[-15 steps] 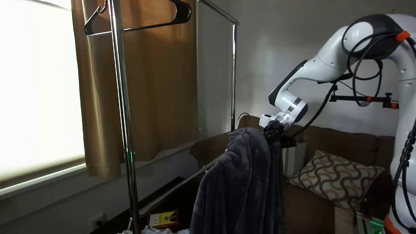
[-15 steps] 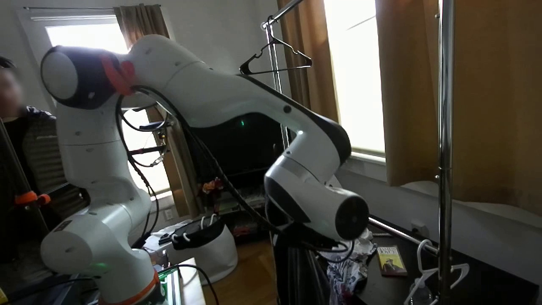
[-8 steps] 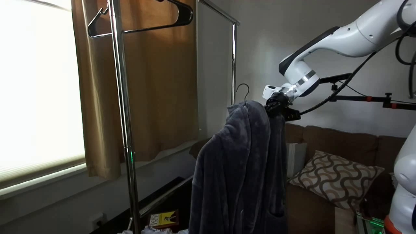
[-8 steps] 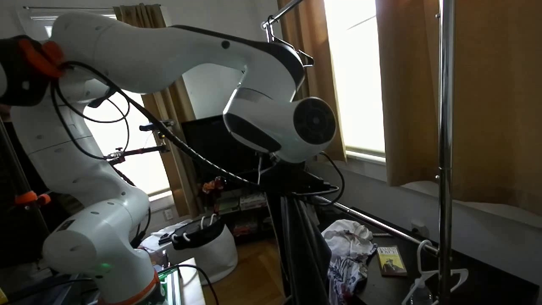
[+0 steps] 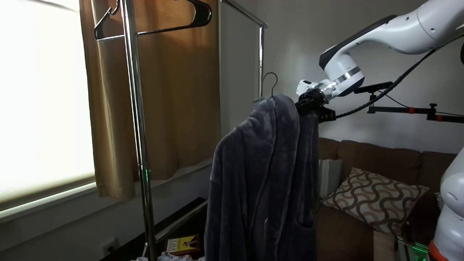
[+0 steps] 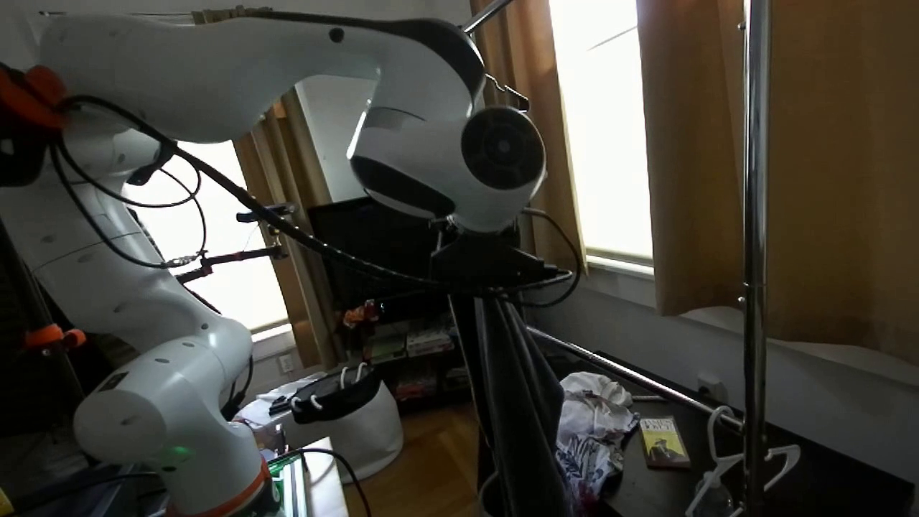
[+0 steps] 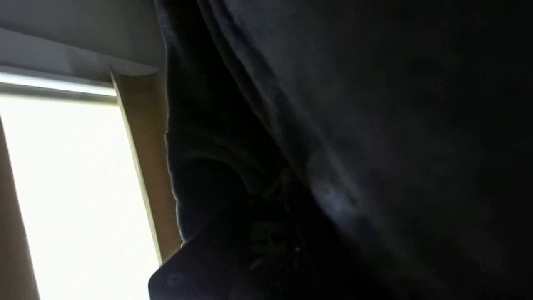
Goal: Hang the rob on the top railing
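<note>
The rob (image 5: 257,166), a dark grey plush robe, hangs in the air from my gripper (image 5: 299,107). The gripper is shut on its shoulder area at the side facing the arm; the fingertips are hidden in the cloth. A thin hanger hook (image 5: 271,81) stands upright above the collar, free of any bar and below the top railing (image 5: 243,12). The top railing also shows in an exterior view (image 6: 488,14), partly behind the arm. There the rob (image 6: 517,402) hangs below the wrist. In the wrist view the dark rob (image 7: 275,83) fills most of the picture.
A black hanger (image 5: 170,29) hangs near the rack's near pole (image 5: 134,90). A lower bar (image 6: 632,373) runs behind the rob. A white hanger (image 6: 718,452), a book (image 6: 663,441) and crumpled cloth (image 6: 592,409) are low by the rack. A sofa (image 5: 380,156) stands behind.
My gripper and the rob have risen steadily, the hook moving from near the sofa's top to well above it. The forearm has lifted and drawn back. The grip has stayed the same.
</note>
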`<control>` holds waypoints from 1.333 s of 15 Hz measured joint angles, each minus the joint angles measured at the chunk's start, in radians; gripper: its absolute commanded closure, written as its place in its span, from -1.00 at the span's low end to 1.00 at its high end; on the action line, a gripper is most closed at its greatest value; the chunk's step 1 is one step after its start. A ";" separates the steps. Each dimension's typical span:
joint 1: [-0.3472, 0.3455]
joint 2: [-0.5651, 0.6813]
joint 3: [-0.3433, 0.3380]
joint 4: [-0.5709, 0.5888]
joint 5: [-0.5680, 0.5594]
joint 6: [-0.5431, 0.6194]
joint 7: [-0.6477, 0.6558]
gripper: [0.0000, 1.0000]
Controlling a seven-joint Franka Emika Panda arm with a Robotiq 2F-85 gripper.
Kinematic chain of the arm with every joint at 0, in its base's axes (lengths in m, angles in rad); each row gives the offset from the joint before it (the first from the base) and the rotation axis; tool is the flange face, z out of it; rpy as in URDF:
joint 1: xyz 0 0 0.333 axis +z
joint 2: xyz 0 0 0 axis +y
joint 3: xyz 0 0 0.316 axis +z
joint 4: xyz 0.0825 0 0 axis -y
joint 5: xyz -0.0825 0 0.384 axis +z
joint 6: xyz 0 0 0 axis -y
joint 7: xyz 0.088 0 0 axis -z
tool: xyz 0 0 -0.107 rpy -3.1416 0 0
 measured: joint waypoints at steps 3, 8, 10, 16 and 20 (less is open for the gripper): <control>0.001 -0.098 -0.001 0.041 0.070 0.031 0.105 0.96; 0.024 -0.236 0.082 0.142 0.097 0.241 0.310 0.96; 0.045 -0.269 0.131 0.187 0.092 0.341 0.372 0.86; 0.067 -0.278 0.156 0.207 0.084 0.395 0.404 0.96; 0.140 -0.233 0.191 0.231 0.072 0.508 0.411 0.96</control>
